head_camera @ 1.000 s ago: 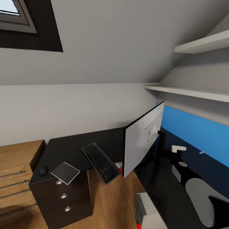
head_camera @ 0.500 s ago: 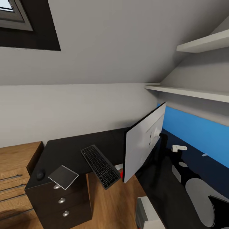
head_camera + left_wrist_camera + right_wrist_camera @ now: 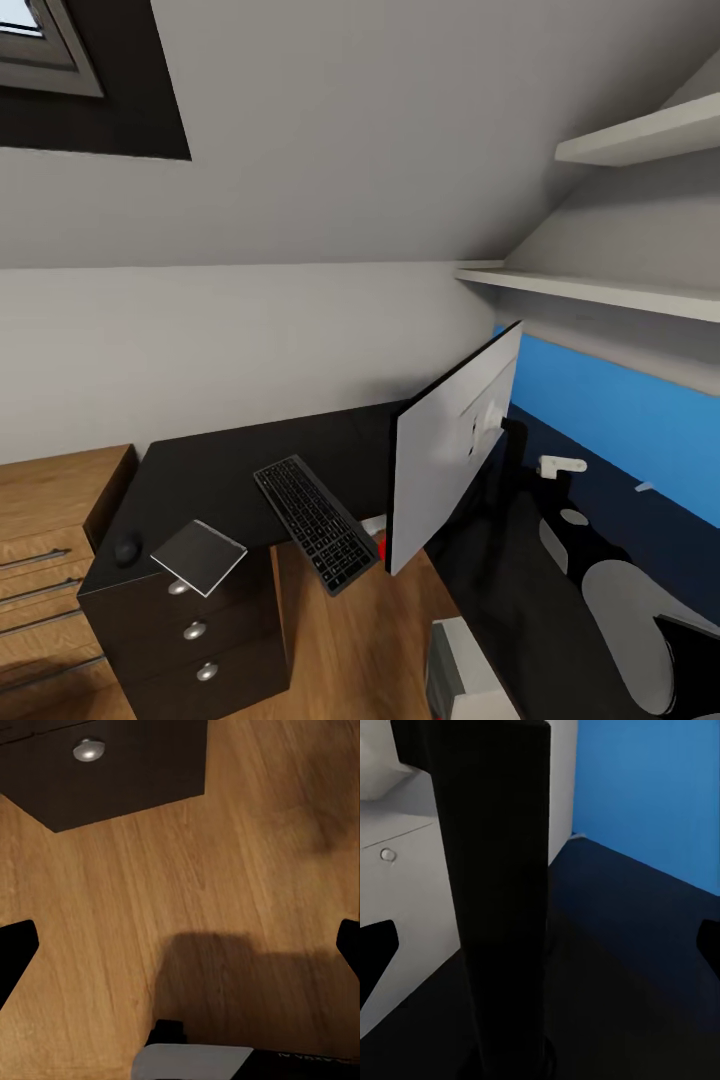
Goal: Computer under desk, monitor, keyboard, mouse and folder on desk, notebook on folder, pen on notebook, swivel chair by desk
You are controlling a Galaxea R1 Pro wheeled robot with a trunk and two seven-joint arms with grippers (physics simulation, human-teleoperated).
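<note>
1. Left gripper (image 3: 180, 945): jaws spread wide, fingertips at opposite edges of the wrist view, empty, over wood floor (image 3: 225, 870).
2. Right gripper (image 3: 540, 945): jaws wide apart, holding nothing, facing the black stand (image 3: 499, 892).
3. Desk (image 3: 250, 460): notebook (image 3: 198, 556) at 7 o'clock overhanging the drawer-unit edge, mouse (image 3: 126, 551) just beside it.
4. Keyboard (image 3: 315, 523): at 6 o'clock, jutting past the edge.
5. Monitor (image 3: 450, 450): upright at 4 o'clock, grey back showing.

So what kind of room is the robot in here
Most likely a home office corner in an attic bedroom: a black desk carries a keyboard and monitor, under a sloped ceiling with a skylight.
</note>
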